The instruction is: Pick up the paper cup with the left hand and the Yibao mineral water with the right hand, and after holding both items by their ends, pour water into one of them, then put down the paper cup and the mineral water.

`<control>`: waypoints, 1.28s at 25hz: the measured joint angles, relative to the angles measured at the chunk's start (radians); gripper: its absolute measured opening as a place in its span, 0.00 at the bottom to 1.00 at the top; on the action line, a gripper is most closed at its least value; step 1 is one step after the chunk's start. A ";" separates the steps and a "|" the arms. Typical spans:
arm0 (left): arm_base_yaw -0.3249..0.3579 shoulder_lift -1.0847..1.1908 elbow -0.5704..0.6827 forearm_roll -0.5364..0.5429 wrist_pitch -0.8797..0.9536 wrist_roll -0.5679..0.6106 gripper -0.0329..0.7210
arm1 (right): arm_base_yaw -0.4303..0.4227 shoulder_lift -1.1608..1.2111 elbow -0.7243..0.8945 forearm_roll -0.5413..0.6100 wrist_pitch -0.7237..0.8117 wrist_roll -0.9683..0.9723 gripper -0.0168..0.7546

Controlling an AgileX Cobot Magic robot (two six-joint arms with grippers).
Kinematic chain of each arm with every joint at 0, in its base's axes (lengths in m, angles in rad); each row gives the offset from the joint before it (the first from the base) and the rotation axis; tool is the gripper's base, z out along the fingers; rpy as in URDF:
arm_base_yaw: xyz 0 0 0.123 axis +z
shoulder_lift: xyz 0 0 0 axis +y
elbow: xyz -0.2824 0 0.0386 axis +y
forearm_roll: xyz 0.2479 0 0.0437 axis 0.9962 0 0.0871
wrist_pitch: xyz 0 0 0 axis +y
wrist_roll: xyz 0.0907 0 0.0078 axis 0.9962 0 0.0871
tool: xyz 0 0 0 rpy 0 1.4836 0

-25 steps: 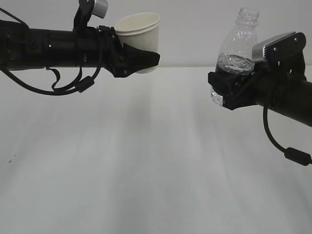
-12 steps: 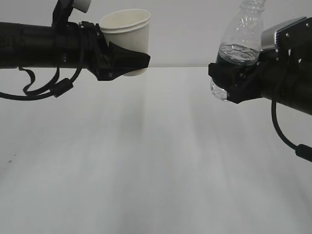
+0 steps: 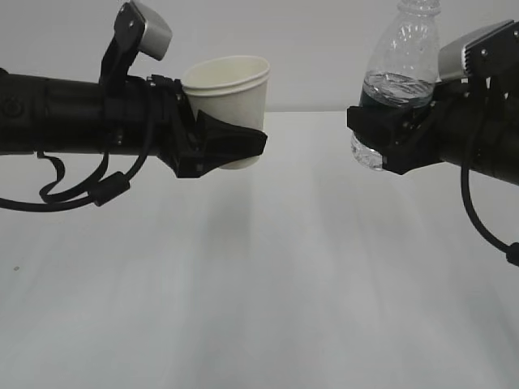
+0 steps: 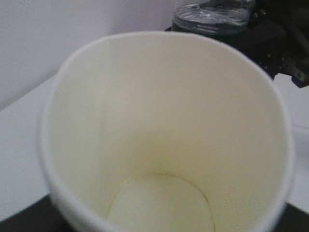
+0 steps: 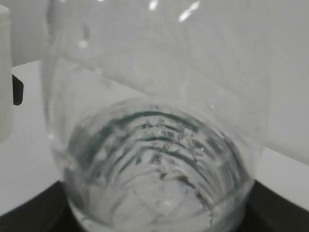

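My left gripper (image 3: pixel 231 146) is shut on the white paper cup (image 3: pixel 230 91) and holds it upright above the table. The left wrist view looks down into the cup (image 4: pixel 164 140); its cream inside looks dry. My right gripper (image 3: pixel 381 142) is shut on the Yibao mineral water bottle (image 3: pixel 399 65), gripping its lower body; the bottle stands nearly upright, uncapped, with water in its lower part. The right wrist view fills with the clear bottle (image 5: pixel 154 145) and its green band. Cup and bottle hang apart at about the same height, facing each other.
The white table (image 3: pixel 259 275) lies below both arms, with a pale wall behind. A black cable (image 3: pixel 81 190) loops under the left arm and another (image 3: pixel 482 227) hangs under the right arm.
The left arm has moved toward the high exterior camera with the cup. The right arm has risen a little with the bottle since a second ago.
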 joint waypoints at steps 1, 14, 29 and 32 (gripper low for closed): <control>-0.002 0.000 0.015 -0.013 0.000 0.000 0.64 | 0.000 -0.004 0.000 -0.010 0.004 0.006 0.65; -0.051 -0.005 0.096 -0.079 0.010 0.024 0.64 | 0.000 -0.011 0.000 -0.094 0.036 0.062 0.65; -0.132 0.001 0.117 -0.135 0.010 0.108 0.63 | 0.000 -0.011 0.000 -0.163 0.037 0.085 0.65; -0.153 0.005 0.157 -0.173 0.010 0.142 0.62 | 0.000 -0.011 0.000 -0.167 0.037 0.091 0.65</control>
